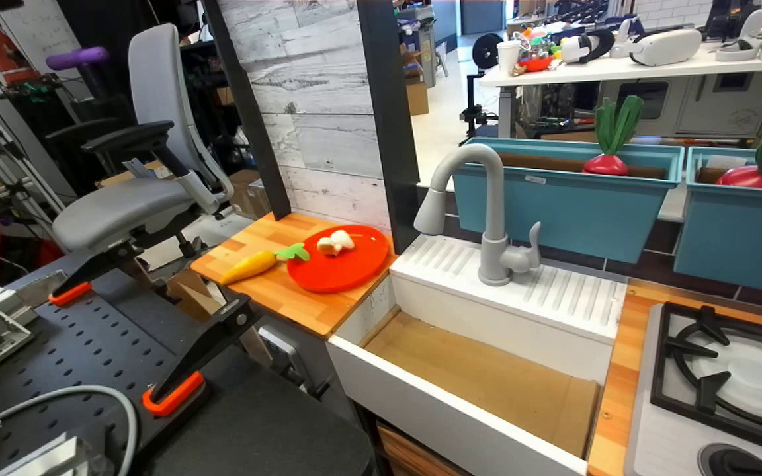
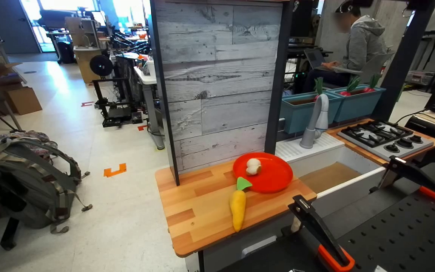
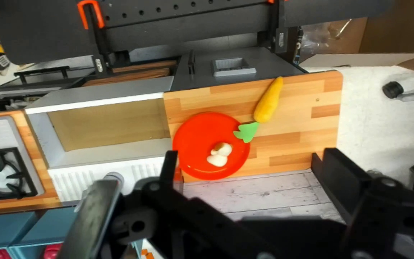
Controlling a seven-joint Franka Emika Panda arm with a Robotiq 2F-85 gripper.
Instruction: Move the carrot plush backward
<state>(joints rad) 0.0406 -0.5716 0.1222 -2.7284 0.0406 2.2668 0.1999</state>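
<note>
The carrot plush has a tapered orange-yellow body and a green leafy end. It lies on the wooden counter in both exterior views (image 1: pixel 249 267) (image 2: pixel 238 208), with its tip near the counter's front edge. Its leaf lies at the rim of the red plate and overlaps it in the wrist view. The carrot plush also shows in the wrist view (image 3: pixel 267 102), beyond the fingertips. My gripper (image 3: pixel 253 154) is wide open in the wrist view, with nothing between its fingers. It appears to be above the counter, apart from the carrot. The exterior views do not show the gripper.
The red plate (image 2: pixel 278 177) holds a pale mushroom-like item (image 2: pixel 253 166). A wood-patterned wall panel (image 2: pixel 221 83) stands behind the counter (image 2: pixel 187 226). A white sink (image 1: pixel 460 413) with a grey faucet (image 1: pixel 492 205) adjoins it, then a stove (image 1: pixel 745 370). Black clamps (image 1: pixel 206 344) stick out near the counter's front.
</note>
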